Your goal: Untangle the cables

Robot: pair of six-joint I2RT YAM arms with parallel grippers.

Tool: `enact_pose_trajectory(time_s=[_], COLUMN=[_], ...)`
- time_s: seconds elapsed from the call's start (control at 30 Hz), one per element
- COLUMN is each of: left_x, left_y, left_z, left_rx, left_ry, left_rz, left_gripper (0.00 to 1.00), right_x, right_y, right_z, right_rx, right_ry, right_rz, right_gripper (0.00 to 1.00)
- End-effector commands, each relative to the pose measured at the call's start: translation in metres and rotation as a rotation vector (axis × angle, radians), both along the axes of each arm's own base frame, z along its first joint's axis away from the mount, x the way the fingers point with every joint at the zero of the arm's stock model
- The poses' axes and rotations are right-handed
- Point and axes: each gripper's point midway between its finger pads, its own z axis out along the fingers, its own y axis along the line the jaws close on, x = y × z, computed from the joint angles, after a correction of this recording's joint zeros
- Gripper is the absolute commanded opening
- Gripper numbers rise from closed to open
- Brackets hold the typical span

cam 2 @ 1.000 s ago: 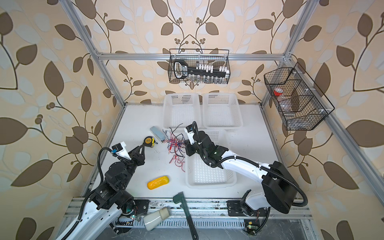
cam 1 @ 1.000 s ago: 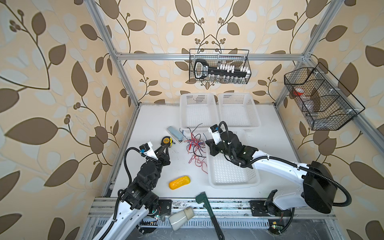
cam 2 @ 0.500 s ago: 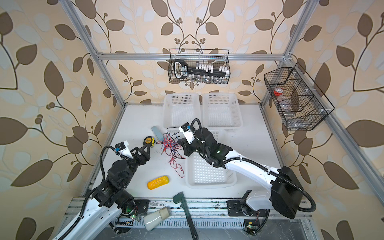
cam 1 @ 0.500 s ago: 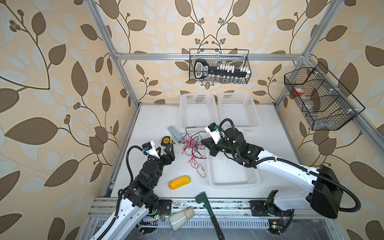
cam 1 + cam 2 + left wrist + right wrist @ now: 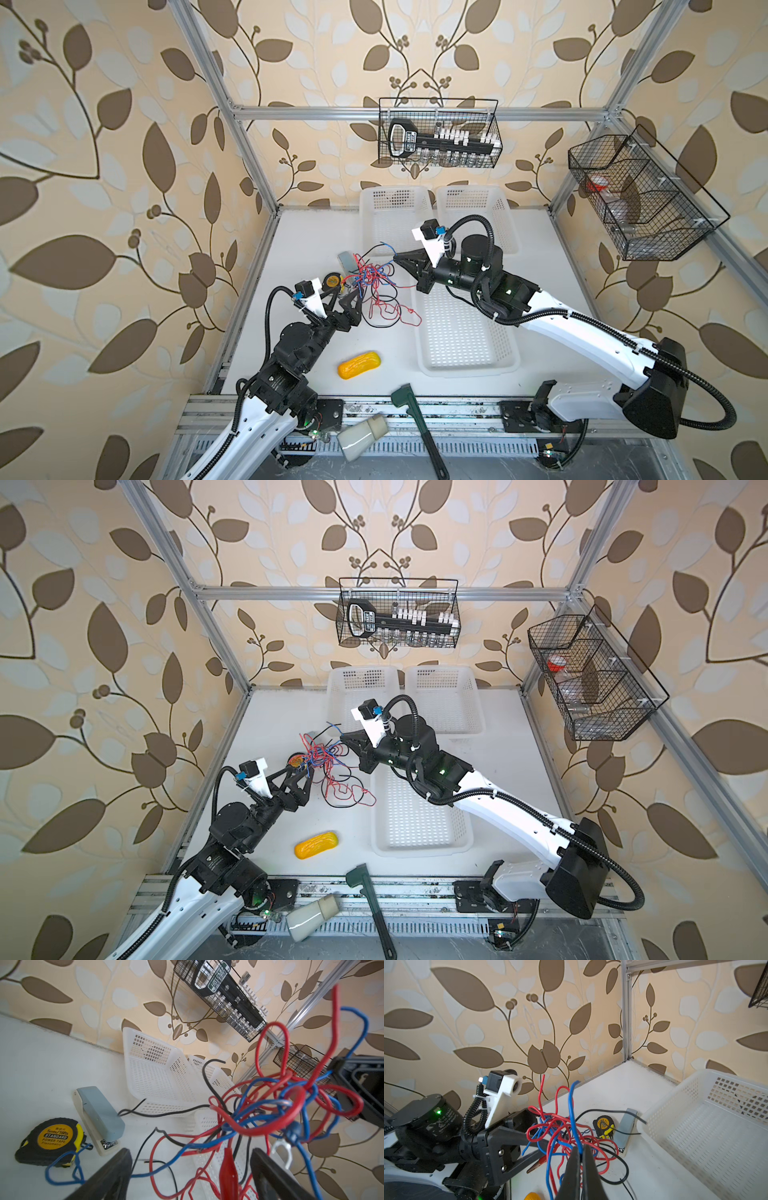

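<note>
Thin red, blue and black cables tangled between two grippers, over the white table.

In both top views the left gripper stands wide open at the cables, and the right gripper meets them with a closed tip, beside a long white perforated plastic tray. In the left wrist view loops hang between the spread black fingers, and nothing is pinched. In the right wrist view the jaws press together on one blue cable.

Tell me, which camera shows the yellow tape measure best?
The left wrist view: the tape measure is close, its label readable. In both top views it is tiny beside the cables; the right wrist view shows it small, behind them.
</note>
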Motion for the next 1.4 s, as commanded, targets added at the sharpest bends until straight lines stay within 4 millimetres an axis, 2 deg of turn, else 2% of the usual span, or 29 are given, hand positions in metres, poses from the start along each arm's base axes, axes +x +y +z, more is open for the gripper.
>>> enact_pose_trajectory(time_s=[0.0,0.17,0.33,0.57,0.8,1.1,1.2,1.37], left_x=[-0.006,-0.005,-0.002,-0.008,-0.012,-0.009,-0.001,0.006], left_y=[-0.011,-0.012,-0.009,-0.002,0.006,-0.018,-0.015,-0.005], left_z=[0.013,0.010,0.012,0.024,0.024,0.018,0.009,0.010], left_rx=[-0.023,-0.069,-0.101,-0.115,-0.126,-0.101,-0.069,-0.055], left_ry=[-0.066,-0.068,-0.067,-0.086,-0.068,-0.027,0.025,0.024], left_rz=[-0.073,-0.077,-0.053,-0.036,-0.007,-0.121,-0.080,-0.010], left_gripper=[0.88,0.86,0.76,0.79,0.80,0.76,0.76,0.80], right_x=[0.003,0.000,0.010,0.036,0.055,0.048,0.045,0.043], right_y=[0.004,0.009,0.008,0.003,-0.006,-0.002,-0.006,-0.022], right_z=[0.020,0.020,0.016,-0.011,-0.024,-0.015,-0.002,0.011], right_rx=[0.030,0.030,0.014,-0.038,-0.042,-0.013,0.011,0.014], right_ry=[-0.039,-0.040,-0.032,0.018,0.071,0.061,0.039,-0.011], right_rz=[-0.014,0.001,-0.060,-0.180,-0.261,-0.214,-0.218,-0.257], right_gripper=[0.00,0.00,0.00,0.00,0.00,0.00,0.00,0.00])
